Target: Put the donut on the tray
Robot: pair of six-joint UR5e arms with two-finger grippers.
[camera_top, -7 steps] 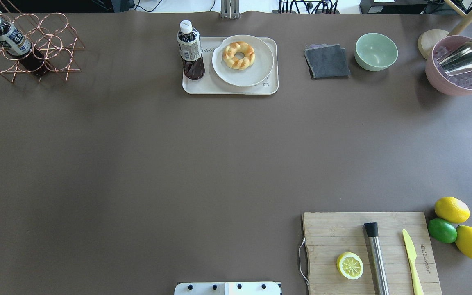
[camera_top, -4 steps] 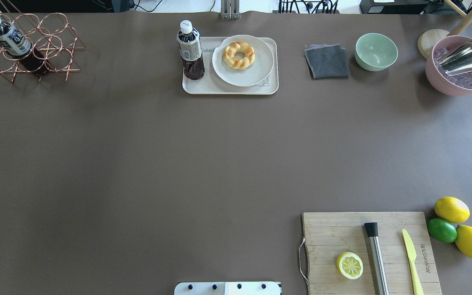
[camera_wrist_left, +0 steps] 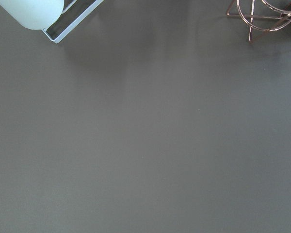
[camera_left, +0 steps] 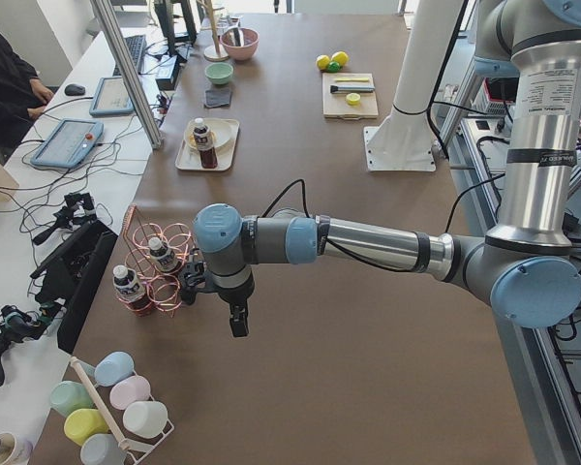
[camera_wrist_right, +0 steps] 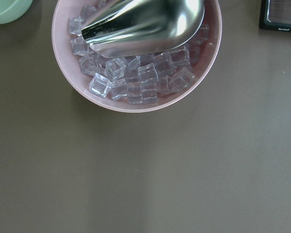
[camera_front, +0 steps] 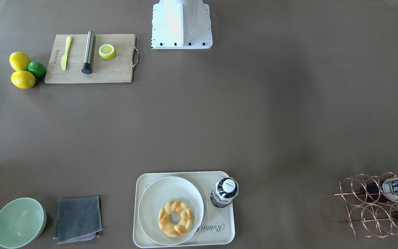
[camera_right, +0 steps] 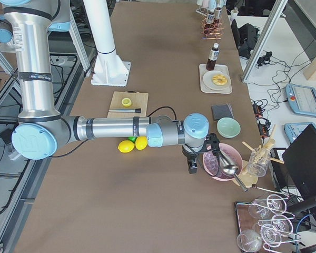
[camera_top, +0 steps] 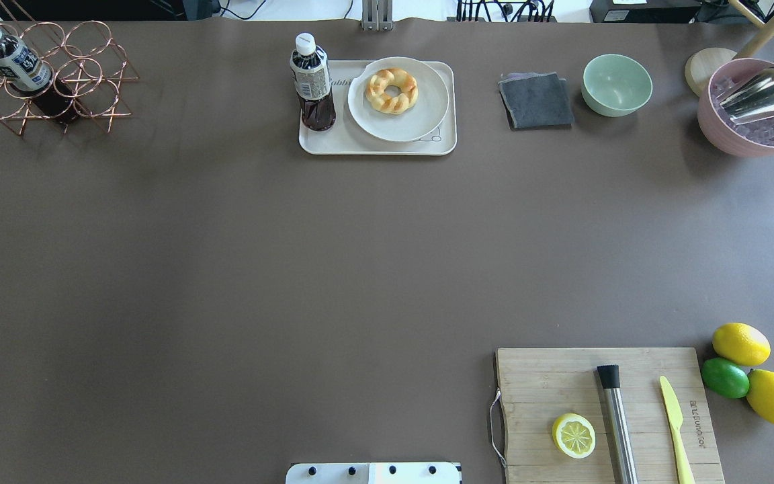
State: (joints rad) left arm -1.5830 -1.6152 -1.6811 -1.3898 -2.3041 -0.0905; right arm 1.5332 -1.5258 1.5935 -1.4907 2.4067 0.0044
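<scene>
We see the donut (camera_top: 392, 90) on the plate (camera_top: 420, 121), on the tray (camera_top: 333, 141) at the far edge of the table (camera_top: 226, 269). Whether the left tool (camera_left: 238, 325) and right tool (camera_right: 191, 166) are released or clenched, we cannot tell (side views only). A careless reach could topple the bottle (camera_top: 312, 81).

You've got a wooden cutting board (camera_top: 541, 390) near right on the desk (camera_top: 226, 269), carrying a lemon half (camera_top: 574, 435), steel muddler (camera_top: 617, 423) and yellow knife (camera_top: 674, 430). Far right, a pink bowl (camera_top: 713, 131) of ice cubes (camera_wrist_right: 136, 87) holds a metal scoop (camera_top: 763, 91). Far left, a copper rack (camera_top: 81, 67).
</scene>
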